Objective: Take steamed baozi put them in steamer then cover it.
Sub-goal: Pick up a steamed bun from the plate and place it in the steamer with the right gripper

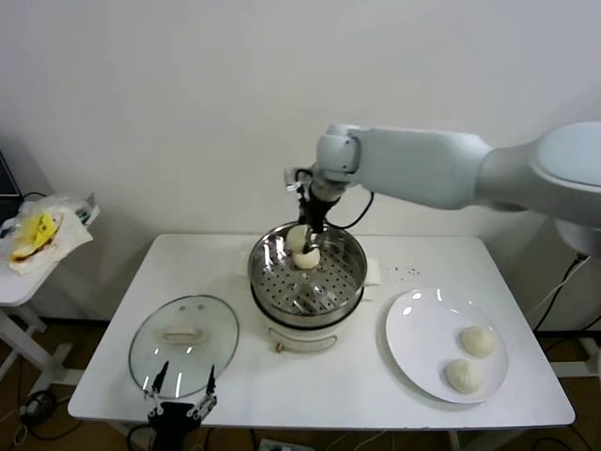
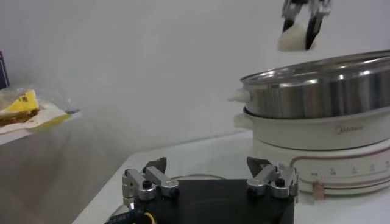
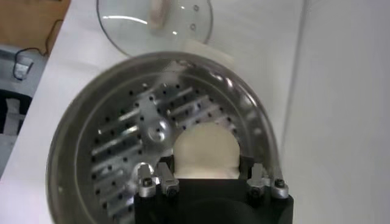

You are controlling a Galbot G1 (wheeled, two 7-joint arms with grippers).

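My right gripper [image 1: 310, 250] hangs over the middle of the steamer [image 1: 349, 282], shut on a cream-white baozi [image 1: 307, 259]. The right wrist view shows that baozi [image 3: 206, 143] pinched between both fingers above the perforated floor [image 3: 122, 152]. In the left wrist view it [image 2: 294, 38] hangs clear above the steel rim [image 2: 317, 91]. A second baozi sits near the middle of the basket's floor. Two more baozi [image 1: 477, 340] [image 1: 463, 375] lie on the white plate [image 1: 423, 329]. The glass cover [image 1: 184, 343] lies flat at front left. My left gripper [image 1: 185, 378] waits open beside it.
The white table's front edge runs just under the cover and plate. A small side table at far left holds a bag with something yellow [image 1: 38, 230]. A white wall stands close behind the steamer. A few small dark specks lie to the right of the pot.
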